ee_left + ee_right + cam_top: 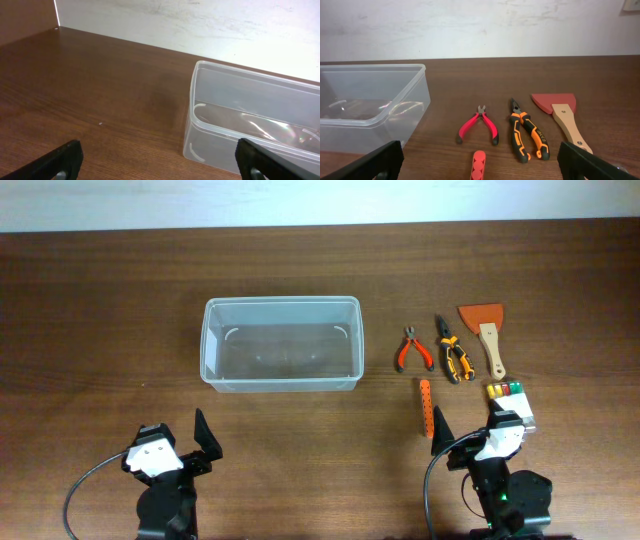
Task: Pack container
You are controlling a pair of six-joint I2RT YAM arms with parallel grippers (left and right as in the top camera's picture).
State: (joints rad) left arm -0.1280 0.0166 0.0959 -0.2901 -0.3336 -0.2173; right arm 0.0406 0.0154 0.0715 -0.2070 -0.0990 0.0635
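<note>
The clear plastic container (281, 343) stands empty at the table's middle; it also shows in the left wrist view (250, 120) and the right wrist view (367, 105). Right of it lie red-handled cutters (411, 351) (478, 128), orange-black pliers (454, 350) (527, 136), a wooden-handled scraper with a red blade (487, 332) (562, 117) and a thin orange bar (427, 407) (479, 165). My left gripper (205, 438) (160, 162) is open and empty, near the front left. My right gripper (450, 438) (480, 162) is open and empty, just in front of the orange bar.
A small white holder with coloured bits (511, 397) sits next to my right arm. A pale wall (480, 25) runs along the table's far edge.
</note>
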